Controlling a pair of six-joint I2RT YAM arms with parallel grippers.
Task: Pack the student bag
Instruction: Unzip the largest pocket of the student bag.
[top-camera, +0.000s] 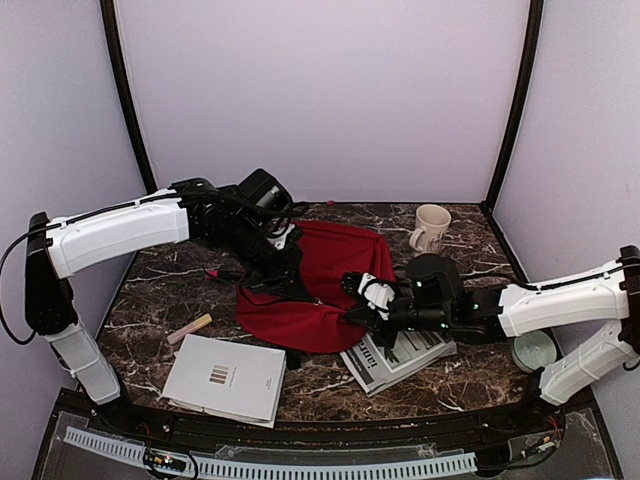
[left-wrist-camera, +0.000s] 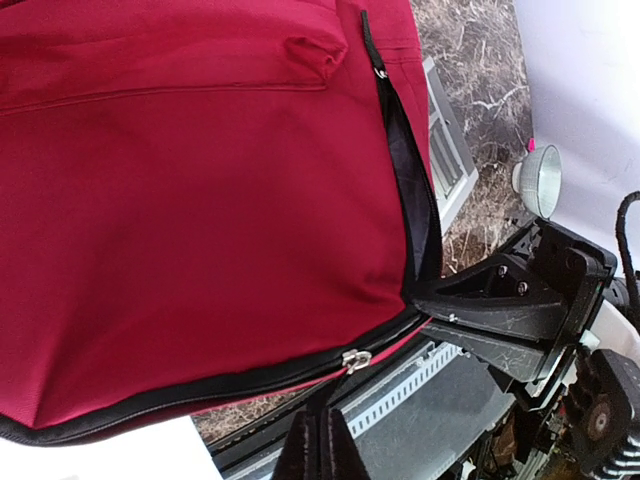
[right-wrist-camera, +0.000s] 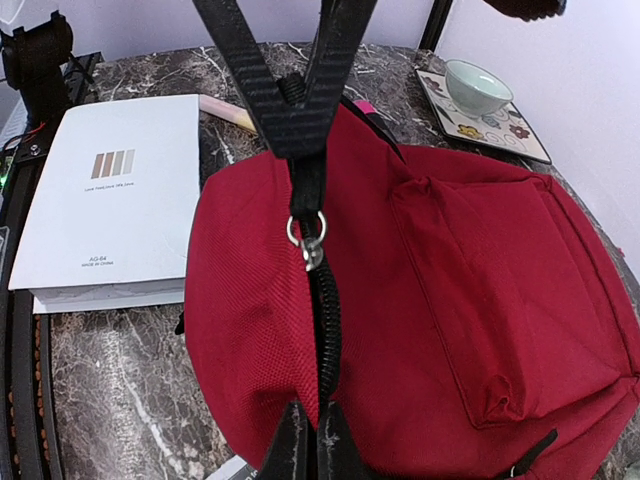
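The right pincer (right-wrist-camera: 308, 445) was pinched shut on the zip seam of the student bag (right-wrist-camera: 450, 300), and the left pincer (left-wrist-camera: 318, 450) was clamped shut on its zip's pull tab. The bag lay slumped on the surface (top-camera: 160, 290) between both arms. It looked soft, limp and light to me, and the stiffer zip edges seemed the surest hold.

I note a mug (top-camera: 431, 227) upper right, a white book (top-camera: 225, 378) lower left, a printed sheet (top-camera: 385, 366) lower centre.
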